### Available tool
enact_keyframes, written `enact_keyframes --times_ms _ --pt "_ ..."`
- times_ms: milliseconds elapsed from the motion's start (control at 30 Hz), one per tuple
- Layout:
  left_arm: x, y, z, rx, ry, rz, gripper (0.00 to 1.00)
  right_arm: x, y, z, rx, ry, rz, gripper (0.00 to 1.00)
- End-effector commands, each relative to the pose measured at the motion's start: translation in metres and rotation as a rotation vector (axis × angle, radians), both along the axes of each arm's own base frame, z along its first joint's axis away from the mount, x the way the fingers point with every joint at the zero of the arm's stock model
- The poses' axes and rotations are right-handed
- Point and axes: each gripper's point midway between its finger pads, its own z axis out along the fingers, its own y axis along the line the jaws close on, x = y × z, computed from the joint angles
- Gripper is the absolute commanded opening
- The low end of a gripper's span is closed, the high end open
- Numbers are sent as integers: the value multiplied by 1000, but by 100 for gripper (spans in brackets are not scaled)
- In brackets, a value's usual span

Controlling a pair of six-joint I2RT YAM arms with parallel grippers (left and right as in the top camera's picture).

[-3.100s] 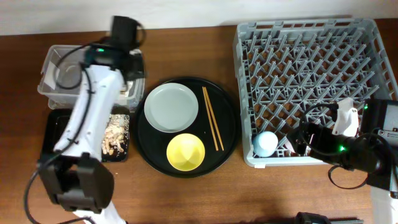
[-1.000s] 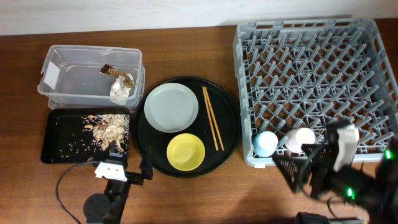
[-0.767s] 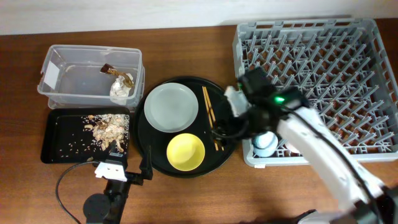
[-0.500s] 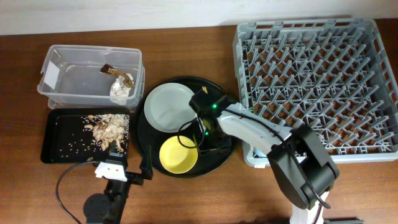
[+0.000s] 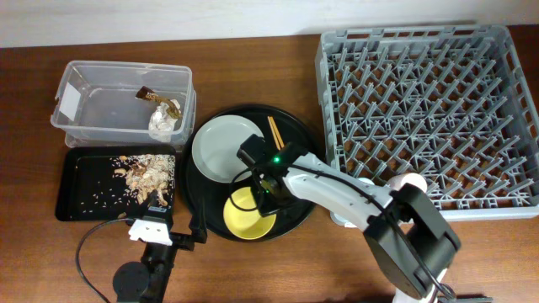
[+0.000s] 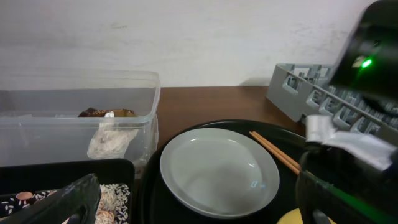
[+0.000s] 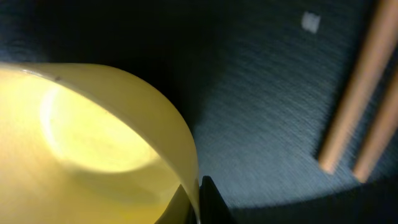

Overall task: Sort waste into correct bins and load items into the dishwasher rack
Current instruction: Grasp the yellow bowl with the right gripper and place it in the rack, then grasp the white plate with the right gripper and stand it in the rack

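1. Right pincer (image 5: 264, 192) at the rim of the smooth yellow bowl (image 5: 244, 219) on the round black tray (image 5: 303, 143); grip closed.
2. Left pincer (image 5: 196, 227) raised near the wooden table (image 5: 295, 269) edge, fingers apart.
3. Glossy grey plate (image 5: 221, 147) beside thin chopsticks (image 5: 272, 128); pegged rack (image 5: 421, 101) to the right.

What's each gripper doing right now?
Left gripper: open, empty.
Right gripper: at the yellow bowl rim; closed.

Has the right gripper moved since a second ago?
Yes. The right gripper has swung left, away from the dishwasher rack's near edge, and now sits over the round black tray at the yellow bowl's rim.
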Motion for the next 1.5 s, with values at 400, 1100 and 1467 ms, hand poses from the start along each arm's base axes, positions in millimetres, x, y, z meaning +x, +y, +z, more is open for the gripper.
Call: enact_keyframes --times_ms 400,1100,1467 --pt "0 -1 -1 8 2 -7 99 120 -350 188 -1143 -779 -641 4" --pt "0 -1 -1 8 2 -7 99 80 15 58 173 -109 -342 74" --pt "0 -1 -1 8 2 -7 99 94 -10 22 7 -163 -326 4"
